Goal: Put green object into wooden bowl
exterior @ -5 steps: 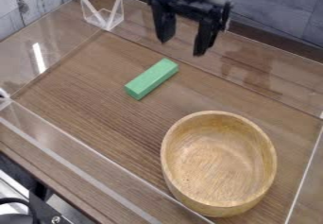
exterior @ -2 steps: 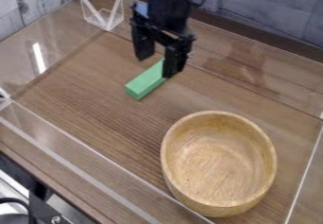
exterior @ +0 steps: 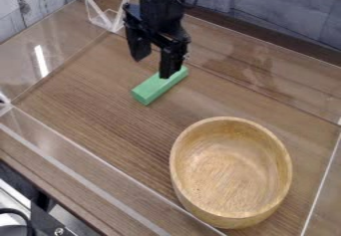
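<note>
The green object (exterior: 158, 86), a flat bright green block, lies on the wooden tabletop left of centre, angled toward the back right. My gripper (exterior: 154, 65) hangs directly over its far end, fingers pointing down and open, one finger (exterior: 139, 49) to the left and the other (exterior: 170, 61) overlapping the block's upper end. Nothing is held between them. The wooden bowl (exterior: 232, 170), large, round and light tan, rests empty at the front right, well apart from the block.
Clear acrylic walls (exterior: 80, 170) ring the table on the front and sides. A small clear stand (exterior: 104, 15) sits at the back left. Bare wood lies between block and bowl.
The gripper has travelled from the back right to the left and down, ending over the green block's far end. Its jaws stayed open. Block and bowl have not moved.
</note>
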